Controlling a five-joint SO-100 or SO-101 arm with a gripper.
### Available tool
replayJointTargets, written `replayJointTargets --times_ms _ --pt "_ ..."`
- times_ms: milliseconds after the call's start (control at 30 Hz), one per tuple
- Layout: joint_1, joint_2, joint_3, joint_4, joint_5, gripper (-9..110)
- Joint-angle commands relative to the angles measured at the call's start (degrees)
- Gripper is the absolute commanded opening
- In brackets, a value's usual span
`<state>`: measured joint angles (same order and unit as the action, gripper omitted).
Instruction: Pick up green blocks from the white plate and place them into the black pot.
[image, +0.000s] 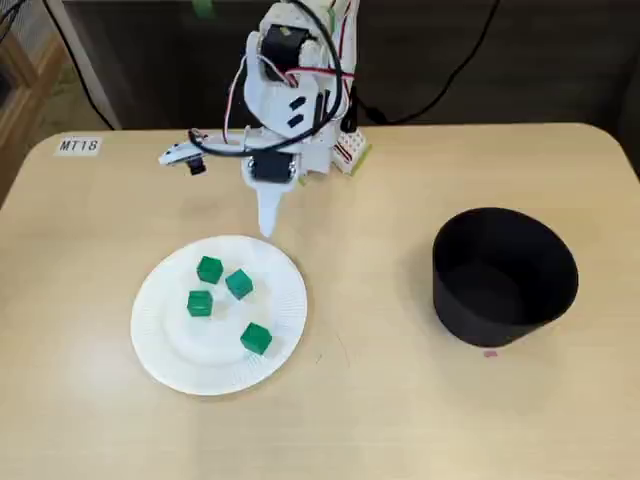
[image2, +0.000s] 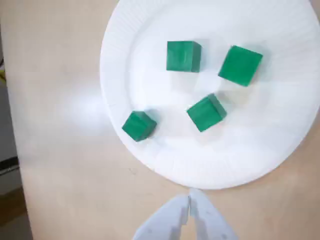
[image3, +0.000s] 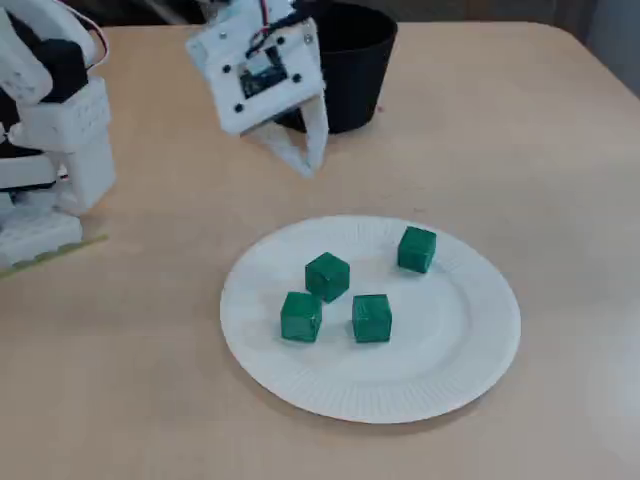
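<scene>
In a fixed view the gripper (image: 268, 222) hangs tip-down over the far rim of the white paper plate (image: 160, 340). Four green blocks (image: 209, 269) lie on the plate just past its tip, and the black pot (image: 505, 290) stands well off to its right. In the wrist view its jaws are pressed together, holding nothing, with all four blocks ahead. In a fixed view the pot (image3: 350, 60) stands close behind the gripper (image3: 310, 160).

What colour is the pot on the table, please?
The pot is plain black, seen best in a fixed view.
</scene>
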<state>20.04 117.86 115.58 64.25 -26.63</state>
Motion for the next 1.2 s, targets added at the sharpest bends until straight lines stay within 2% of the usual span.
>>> replayJointTargets --times_ms 0,200,433,567,600,900,1167 --pt "3.78 -8.53 -10.9 3.43 -2.11 -2" --pt "9.32 -26.02 -26.72 12.92 -9.05 -2" --pt "11.6 -32.7 -31.82 12.74 -8.88 -2" --pt "12.04 -32.87 -31.82 10.72 -8.96 20" --pt "12.3 -32.96 -31.82 10.46 -8.7 22" --pt "12.48 -36.12 -31.82 8.96 -8.26 28" --pt "12.92 -38.23 -31.82 6.06 -6.42 28"
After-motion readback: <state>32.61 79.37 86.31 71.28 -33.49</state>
